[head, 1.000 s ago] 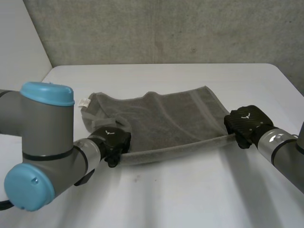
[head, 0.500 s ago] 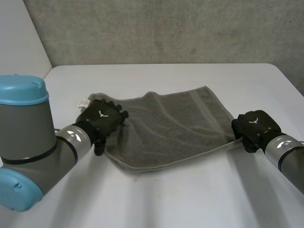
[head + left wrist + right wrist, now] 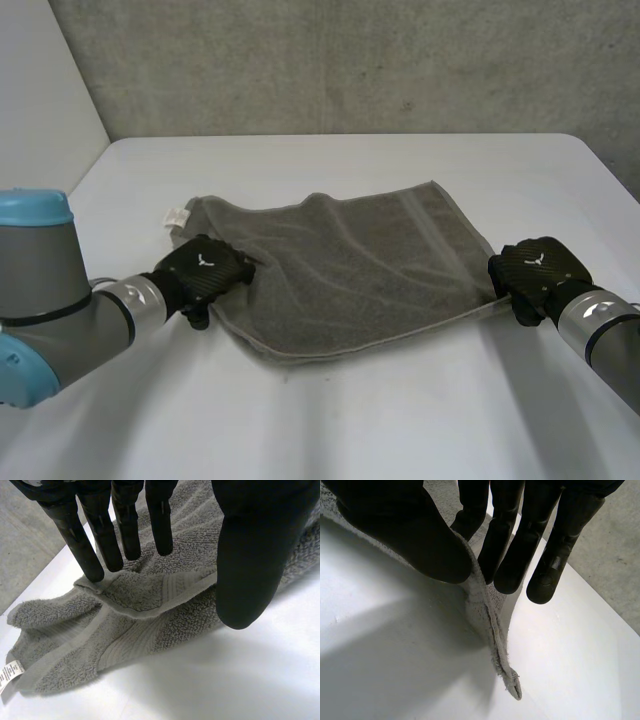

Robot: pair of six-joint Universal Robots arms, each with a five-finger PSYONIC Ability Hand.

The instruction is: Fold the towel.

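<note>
White tabletop [image 3: 400,420]: we're pinching a corner of the grey towel [image 3: 350,270] in our right hand [image 3: 535,272], probably keeping it taut. Our left hand [image 3: 205,270] is lying loose-fingered on the folded-over corner, likely about to grasp it.

The towel edge [image 3: 487,610] between the right hand [image 3: 395,525]'s thumb and straight fingers [image 3: 512,555], its corner down at the white table [image 3: 395,670]

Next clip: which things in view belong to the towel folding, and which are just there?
Part of the job:
grey towel, with its white tag
left hand, fingers straight over the towel's left edge
right hand, pinching the towel's edge near its right corner

Just there:
white table
concrete wall
</note>
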